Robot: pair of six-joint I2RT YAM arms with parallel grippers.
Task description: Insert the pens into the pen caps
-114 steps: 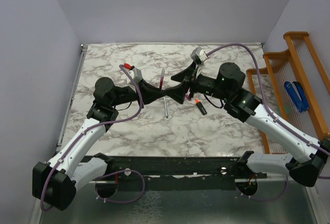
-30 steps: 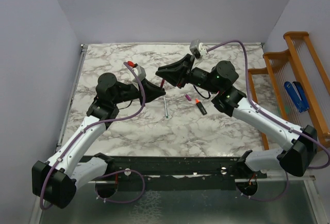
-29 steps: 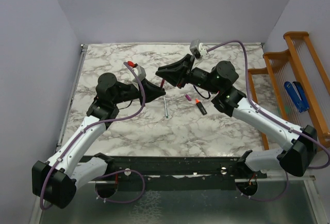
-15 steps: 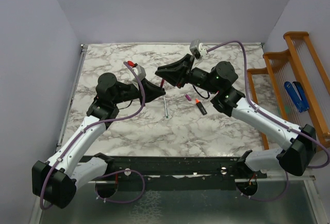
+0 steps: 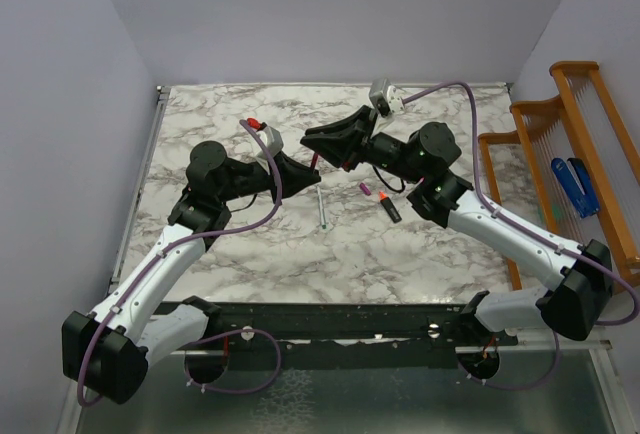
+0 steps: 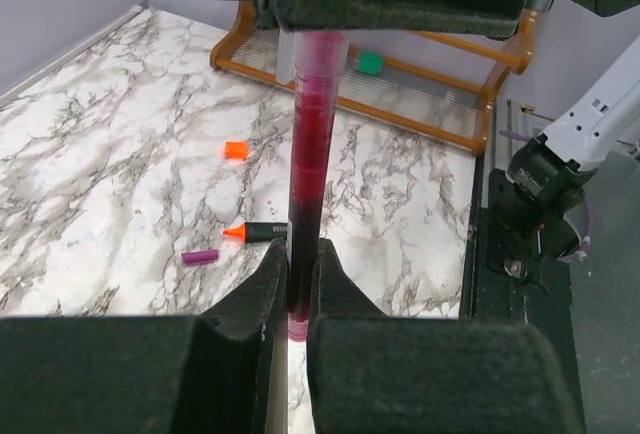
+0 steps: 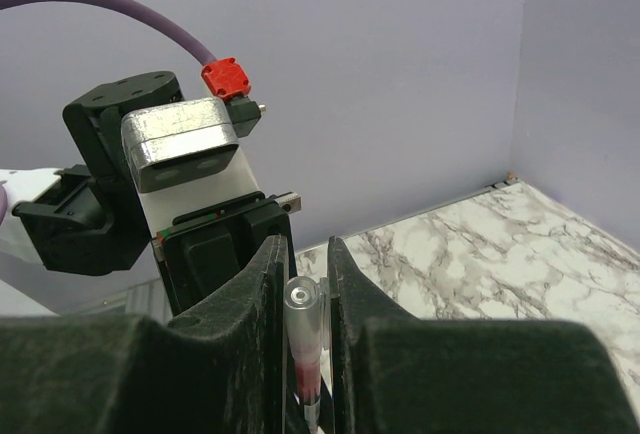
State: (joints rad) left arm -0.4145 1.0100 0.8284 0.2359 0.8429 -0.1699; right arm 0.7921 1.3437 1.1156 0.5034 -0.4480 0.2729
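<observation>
Overhead, left pincer (image 5: 300, 168) and right pincer (image 5: 322, 141) meet above the table (image 5: 220, 114), both clenched on the red-pink pen (image 5: 315, 161) (magenta-purple cap (image 5: 366, 190) lies apart, uncollected), each wrist view showing one end pinched, so uneven pulling could bend or drop it.

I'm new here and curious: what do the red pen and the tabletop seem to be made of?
The red pen: probably glossy translucent plastic; light shines through its barrel. The tabletop: white with grey veins like marble, smooth; real stone or printed laminate, I cannot tell.
</observation>
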